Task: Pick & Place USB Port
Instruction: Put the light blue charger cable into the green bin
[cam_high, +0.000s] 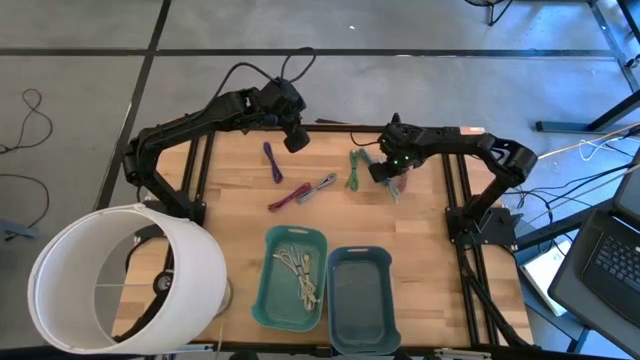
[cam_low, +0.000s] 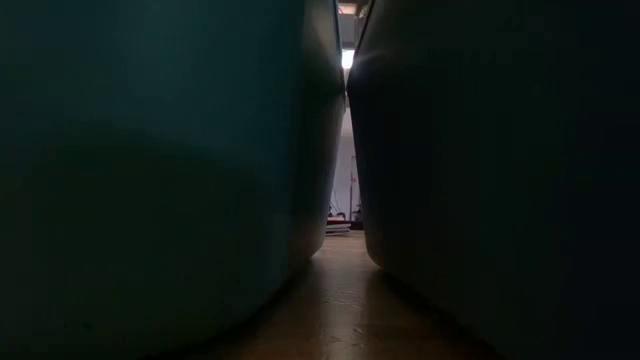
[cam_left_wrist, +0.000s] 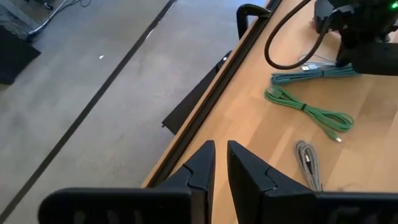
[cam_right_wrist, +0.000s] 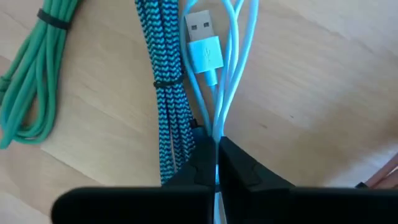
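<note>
- Right gripper (cam_right_wrist: 216, 163) is clamped on the light-blue USB cable (cam_right_wrist: 208, 53) at the desk's (cam_high: 420, 260) far right, ready for lifting.
- Left gripper (cam_left_wrist: 221, 163), nearly closed and empty, waits over the far edge.
- The teal bins (cam_high: 268, 300) sit near, probably the destination.

My low camera is nearly blocked by two bins sitting right at the lens: teal bin (cam_low: 150, 170) fills the left, darker bin (cam_low: 500, 160) fills the right, both in shadow. They stand apart, narrow gap between. I see wooden tabletop (cam_low: 335, 300) running through the gap, near to far. Beyond it, a bright sliver of room (cam_low: 345, 130); details too small to tell.
</note>
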